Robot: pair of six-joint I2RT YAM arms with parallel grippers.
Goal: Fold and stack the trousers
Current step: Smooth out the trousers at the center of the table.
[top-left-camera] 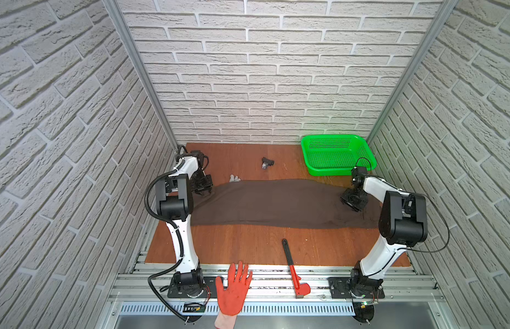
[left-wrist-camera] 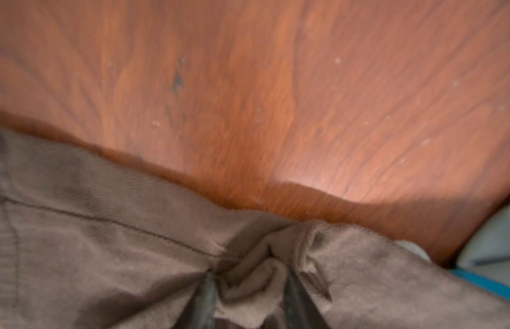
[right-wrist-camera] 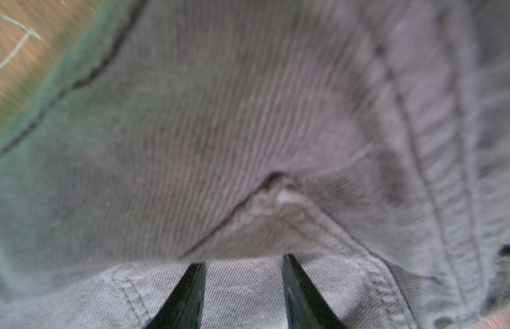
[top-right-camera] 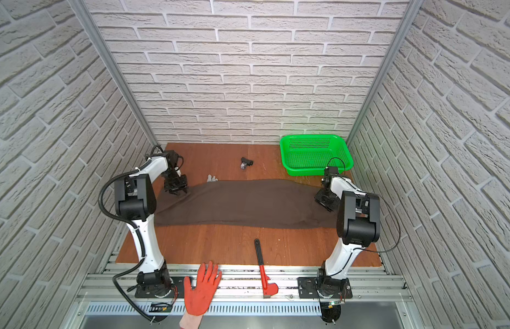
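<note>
Long dark brown corduroy trousers (top-left-camera: pixel 276 203) lie flat across the wooden bench (top-left-camera: pixel 248 247). Soft, floppy stuff, probably light, so grab the end corners. My left hand (left-wrist-camera: pixel 249 280) pinches a bunch at one end. My right hand (right-wrist-camera: pixel 243 260) sits half-spread on the other end, can't tell if it grips.

No legible txt, labels or nos. anywhere

Green basket (top-left-camera: pixel 330 142) at far corner, red-and-black wrench (top-left-camera: pixel 293 270) near front edge, small black object (top-left-camera: pixel 267 163)
</note>
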